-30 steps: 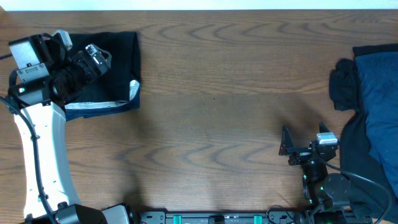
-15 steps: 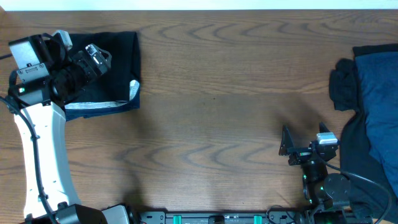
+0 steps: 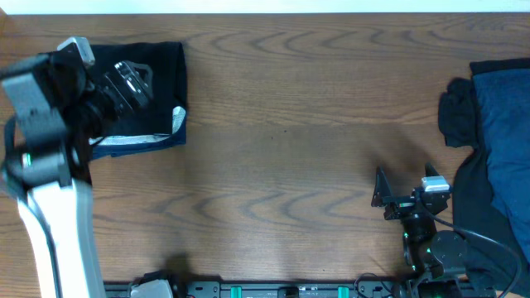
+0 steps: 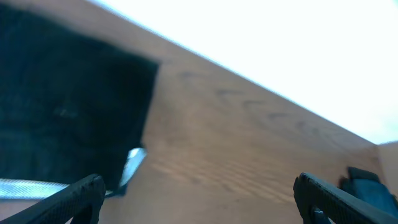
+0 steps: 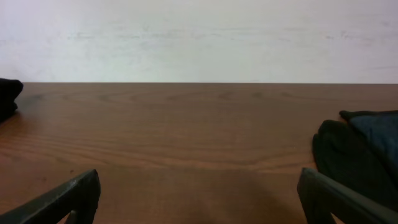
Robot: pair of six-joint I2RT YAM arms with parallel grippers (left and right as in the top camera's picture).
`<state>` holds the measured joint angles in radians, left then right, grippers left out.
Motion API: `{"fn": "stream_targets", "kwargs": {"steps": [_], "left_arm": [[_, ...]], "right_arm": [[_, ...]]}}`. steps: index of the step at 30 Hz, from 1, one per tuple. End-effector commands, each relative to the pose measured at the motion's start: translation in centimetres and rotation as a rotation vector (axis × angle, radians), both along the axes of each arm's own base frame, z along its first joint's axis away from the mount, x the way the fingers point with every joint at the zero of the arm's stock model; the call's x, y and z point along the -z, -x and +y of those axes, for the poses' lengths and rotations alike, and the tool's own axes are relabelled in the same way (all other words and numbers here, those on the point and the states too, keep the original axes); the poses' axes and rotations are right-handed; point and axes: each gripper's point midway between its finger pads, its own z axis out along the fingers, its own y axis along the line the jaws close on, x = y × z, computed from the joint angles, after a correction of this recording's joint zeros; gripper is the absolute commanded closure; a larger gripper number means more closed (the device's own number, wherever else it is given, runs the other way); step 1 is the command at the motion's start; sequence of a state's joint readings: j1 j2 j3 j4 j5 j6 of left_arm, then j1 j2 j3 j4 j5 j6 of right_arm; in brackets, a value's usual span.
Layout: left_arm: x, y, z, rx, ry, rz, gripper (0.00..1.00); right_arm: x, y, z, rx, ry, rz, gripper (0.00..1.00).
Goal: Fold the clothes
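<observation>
A folded black garment [image 3: 161, 83] lies at the table's far left corner, a pale grey waistband strip [image 3: 132, 141] along its near edge. My left gripper [image 3: 135, 83] hovers over it, open and holding nothing. The left wrist view shows the same black cloth [image 4: 68, 106] and strip [image 4: 134, 163] ahead of the left gripper [image 4: 199, 199], its fingers [image 4: 84, 196] wide apart. A pile of clothes sits at the right edge: navy blue cloth [image 3: 505, 124] over black cloth [image 3: 457, 112]. My right gripper [image 3: 404, 178] rests open near the front, left of the pile; bare wood shows between its tips [image 5: 199, 199].
The wooden table [image 3: 290, 149] runs between the folded garment and the pile. In the right wrist view the pile's black cloth [image 5: 354, 155] lies to the right and the folded garment [image 5: 7, 96] far off left. A pale wall stands behind the far edge.
The left arm has swung and risen, blurred in the overhead view, its gripper shifting a little above the folded garment. The right arm and the clothes have not moved.
</observation>
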<state>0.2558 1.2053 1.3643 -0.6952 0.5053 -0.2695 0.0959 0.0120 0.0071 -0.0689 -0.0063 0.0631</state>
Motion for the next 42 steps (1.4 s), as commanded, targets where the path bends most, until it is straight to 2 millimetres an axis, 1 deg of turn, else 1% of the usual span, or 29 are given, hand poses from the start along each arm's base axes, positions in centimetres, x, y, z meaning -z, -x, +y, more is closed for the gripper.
{"fn": "stream_targets", "kwargs": {"steps": [1, 4, 6, 8, 10, 13, 16, 18, 24, 27, 30, 35, 39, 42], "left_arm": [[-2.5, 2.9, -2.8, 0.063, -0.024, -0.091, 0.02], [-3.9, 5.6, -4.9, 0.122, -0.046, -0.164, 0.02], [-3.9, 7.6, -6.2, 0.159, -0.048, -0.196, 0.02], [-3.3, 9.6, -7.3, 0.194, -0.048, -0.219, 0.02], [-2.2, 11.5, -8.0, 0.218, -0.048, -0.235, 0.02], [0.1, 13.9, -8.5, 0.238, -0.048, -0.250, 0.02], [3.2, 15.7, -8.6, 0.239, -0.048, -0.254, 0.02], [5.2, 16.5, -8.5, 0.235, -0.050, -0.254, 0.02], [10.7, 17.4, -8.2, 0.220, -0.056, -0.231, 0.02], [12.9, 17.3, -8.2, 0.220, -0.054, -0.216, 0.02], [14.4, 16.6, -8.2, 0.220, -0.057, -0.239, 0.02], [15.7, 15.2, -8.1, 0.210, -0.070, -0.314, 0.02], [16.0, 13.7, -7.2, 0.158, -0.102, -0.386, 0.02], [16.2, 12.5, -6.0, 0.092, -0.134, -0.430, 0.02]], "right_arm": [[0.1, 0.0, 0.0, 0.002, 0.014, -0.001, 0.01], [0.1, 0.0, 0.0, 0.002, 0.014, -0.001, 0.01], [0.1, 0.0, 0.0, 0.002, 0.014, -0.001, 0.01], [0.1, 0.0, 0.0, 0.002, 0.014, -0.001, 0.01], [0.1, 0.0, 0.0, 0.002, 0.014, -0.001, 0.01], [0.1, 0.0, 0.0, 0.002, 0.014, -0.001, 0.01], [0.1, 0.0, 0.0, 0.002, 0.014, -0.001, 0.01], [0.1, 0.0, 0.0, 0.002, 0.014, -0.001, 0.01], [0.1, 0.0, 0.0, 0.002, 0.014, -0.001, 0.01], [0.1, 0.0, 0.0, 0.002, 0.014, -0.001, 0.01], [0.1, 0.0, 0.0, 0.002, 0.014, -0.001, 0.01], [0.1, 0.0, 0.0, 0.002, 0.014, -0.001, 0.01], [0.1, 0.0, 0.0, 0.002, 0.014, -0.001, 0.01], [0.1, 0.0, 0.0, 0.002, 0.014, -0.001, 0.01]]}}
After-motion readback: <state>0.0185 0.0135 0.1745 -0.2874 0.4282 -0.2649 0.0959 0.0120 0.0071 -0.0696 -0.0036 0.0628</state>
